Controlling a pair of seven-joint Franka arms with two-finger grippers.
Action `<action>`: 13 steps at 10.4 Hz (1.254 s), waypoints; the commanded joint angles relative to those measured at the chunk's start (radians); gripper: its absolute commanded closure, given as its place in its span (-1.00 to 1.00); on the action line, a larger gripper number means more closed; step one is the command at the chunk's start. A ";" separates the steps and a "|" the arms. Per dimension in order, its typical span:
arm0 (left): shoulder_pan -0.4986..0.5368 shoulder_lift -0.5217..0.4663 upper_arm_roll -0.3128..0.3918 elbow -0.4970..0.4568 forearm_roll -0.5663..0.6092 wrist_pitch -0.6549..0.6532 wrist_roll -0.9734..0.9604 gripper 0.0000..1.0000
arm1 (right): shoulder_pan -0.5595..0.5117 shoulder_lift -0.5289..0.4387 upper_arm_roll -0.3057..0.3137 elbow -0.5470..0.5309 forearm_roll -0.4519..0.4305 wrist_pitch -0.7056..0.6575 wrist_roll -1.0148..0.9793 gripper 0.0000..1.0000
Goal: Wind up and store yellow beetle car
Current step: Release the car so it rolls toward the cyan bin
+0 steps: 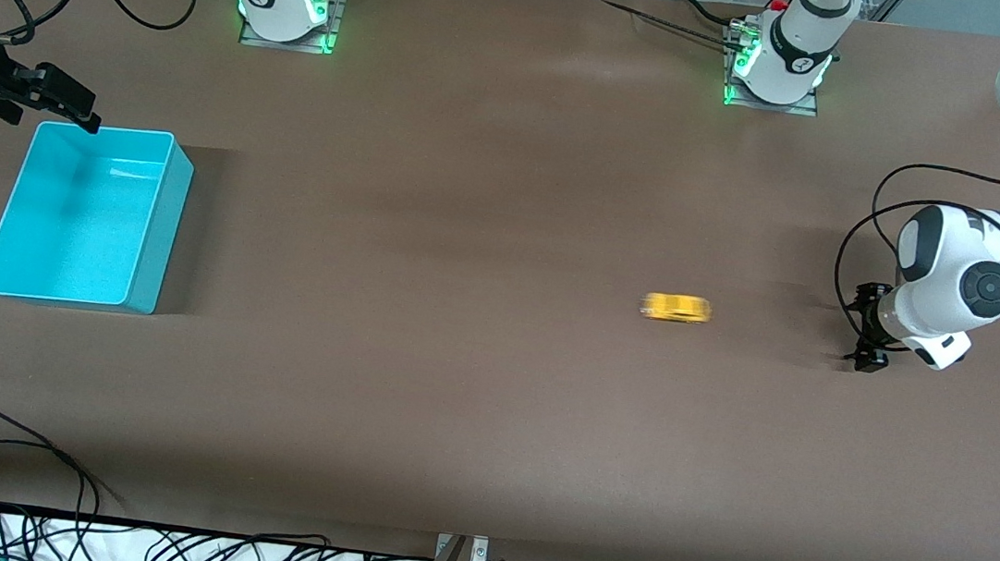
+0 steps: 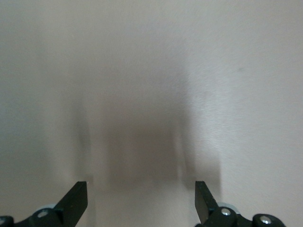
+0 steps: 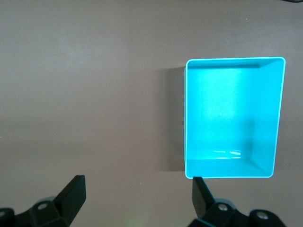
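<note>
The yellow beetle car [image 1: 676, 308] sits on the brown table toward the left arm's end, its outline smeared along the table's length. My left gripper [image 1: 867, 328] is low over the table beside the car, a short gap away on the side of the left arm's end. It is open and empty, and the left wrist view shows only bare table between its fingertips [image 2: 142, 189]. My right gripper [image 1: 73, 101] is open and empty, above the edge of the turquoise bin [image 1: 163, 217]. The car is out of both wrist views.
The turquoise bin, open-topped and empty, shows in the right wrist view [image 3: 279, 118] beside my right gripper [image 3: 138, 184]. Cables lie along the table edge nearest the front camera [image 1: 26, 454]. The arm bases [image 1: 283, 2] stand at the edge farthest from it.
</note>
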 commanded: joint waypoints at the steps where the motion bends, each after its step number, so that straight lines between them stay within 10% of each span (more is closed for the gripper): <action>1: 0.009 -0.089 -0.031 0.028 0.023 -0.094 0.024 -1.00 | -0.007 -0.002 0.005 0.014 0.015 -0.012 0.012 -1.00; 6: 0.017 -0.162 -0.059 0.244 -0.193 -0.372 0.359 -0.90 | -0.007 -0.002 0.006 0.014 0.014 -0.012 0.012 -1.00; 13: 0.009 -0.174 -0.079 0.425 -0.198 -0.588 0.803 -1.00 | 0.005 -0.002 0.021 0.012 0.014 -0.011 0.012 -1.00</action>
